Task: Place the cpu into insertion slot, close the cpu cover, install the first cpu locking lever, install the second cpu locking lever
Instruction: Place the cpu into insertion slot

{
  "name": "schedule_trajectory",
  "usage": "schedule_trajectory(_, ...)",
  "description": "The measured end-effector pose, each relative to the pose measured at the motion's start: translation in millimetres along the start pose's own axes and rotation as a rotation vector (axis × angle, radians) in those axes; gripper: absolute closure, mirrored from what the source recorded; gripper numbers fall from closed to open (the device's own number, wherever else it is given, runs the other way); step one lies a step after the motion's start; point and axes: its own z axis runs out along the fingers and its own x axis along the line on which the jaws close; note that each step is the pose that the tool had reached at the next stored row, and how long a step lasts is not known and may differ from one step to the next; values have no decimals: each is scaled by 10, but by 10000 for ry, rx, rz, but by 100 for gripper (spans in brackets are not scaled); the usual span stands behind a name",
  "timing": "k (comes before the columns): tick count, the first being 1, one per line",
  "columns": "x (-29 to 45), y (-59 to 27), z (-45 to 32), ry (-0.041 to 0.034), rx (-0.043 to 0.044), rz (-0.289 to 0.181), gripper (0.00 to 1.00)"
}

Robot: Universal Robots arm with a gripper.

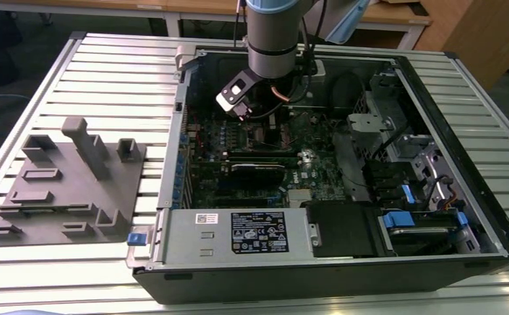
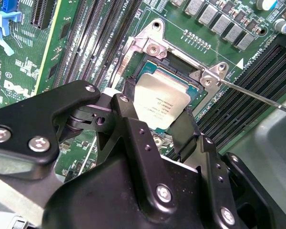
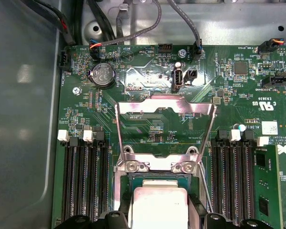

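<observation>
**CPU pinched over the socket, cover still flipped up**

So the gripper (image 2: pixel 157 110) is down inside the case (image 1: pixel 487 216), and in both wrist views its two black fingers (image 2: pixel 128 107) are pulled in to about chip width. They're clamped on two opposite edges of the cpu (image 2: pixel 161 101). The chip sits right between the fingertips, silver top facing up. The slot (image 2: pixel 174 64) is directly under it, with the black rim peeking out around the chip's far edge. Honestly can't tell if the chip is fully seated or a hair above the rim.

In the first wrist view, the cover (image 3: pixel 190 107) stands open just past the fingertips, hinged at the far side of the slot. You can see the board through its big cutout. A thin lever (image 2: pixel 257 96) rod sticks out loose from the hinge corner, off to one side of the gripper and not latched down. Rows of memory slots (image 3: pixel 81 176) run along both sides of the tool.
</observation>
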Motion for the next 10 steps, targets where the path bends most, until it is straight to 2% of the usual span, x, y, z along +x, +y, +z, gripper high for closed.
schedule_trajectory(10,0,0,1,-1,0,0,46)
